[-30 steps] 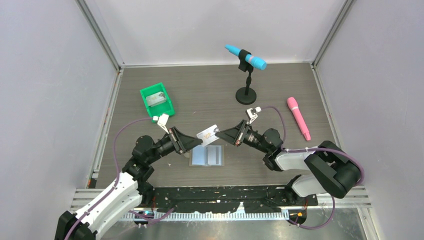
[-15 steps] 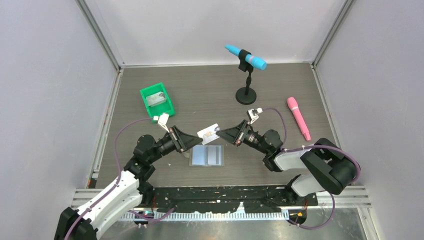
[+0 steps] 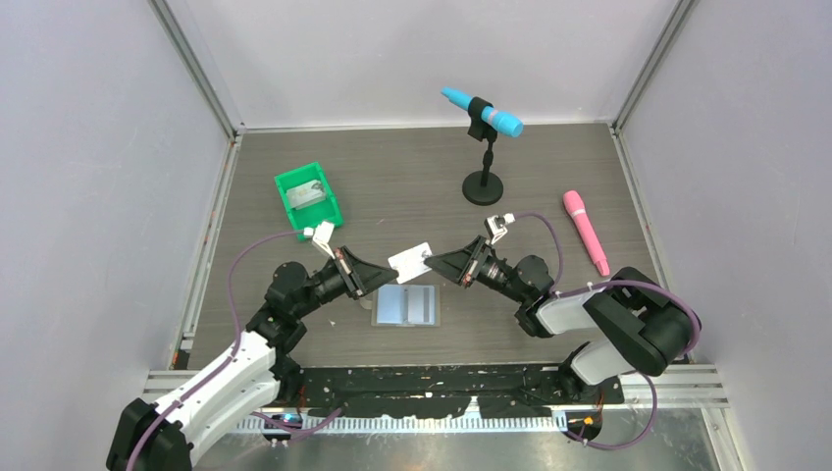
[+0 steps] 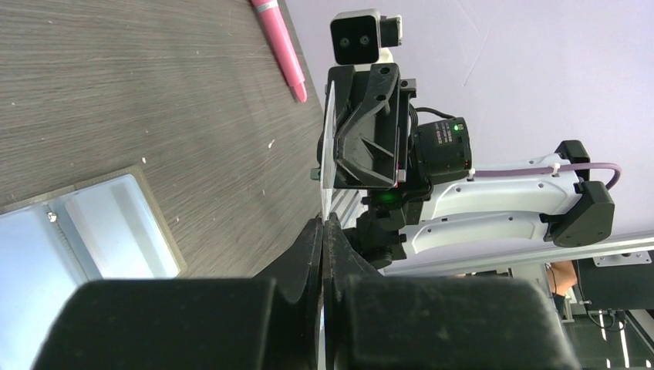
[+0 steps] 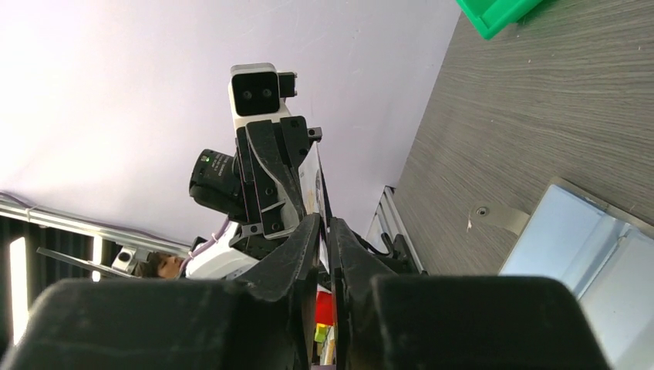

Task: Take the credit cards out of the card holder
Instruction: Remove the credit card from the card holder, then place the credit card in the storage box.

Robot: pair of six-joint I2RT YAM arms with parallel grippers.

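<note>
1. My left gripper (image 3: 385,273) is clenched on one end of a credit card (image 3: 410,261). In the left wrist view its fingers meet on the card's thin edge, with no gap showing.
2. My right gripper (image 3: 435,263) faces the left one from the opposite side, with the card's other end between its fingers. The right wrist view shows a narrow gap between those fingers. Whether they pinch the card I cannot tell.
3. The credit card is held clear of the surface (image 3: 392,177) and bridges the space between my two grippers. Its whitish face is turned up toward the top camera.
4. The card holder (image 3: 407,306) lies open and flat on the surface, pale blue pockets up. It sits under the raised card, slightly nearer my bases – neither gripper touches it.
5. The green bin (image 3: 332,208) stands toward the back left, well apart from both grippers. A flat grey card (image 3: 306,194) lies inside it.
</note>
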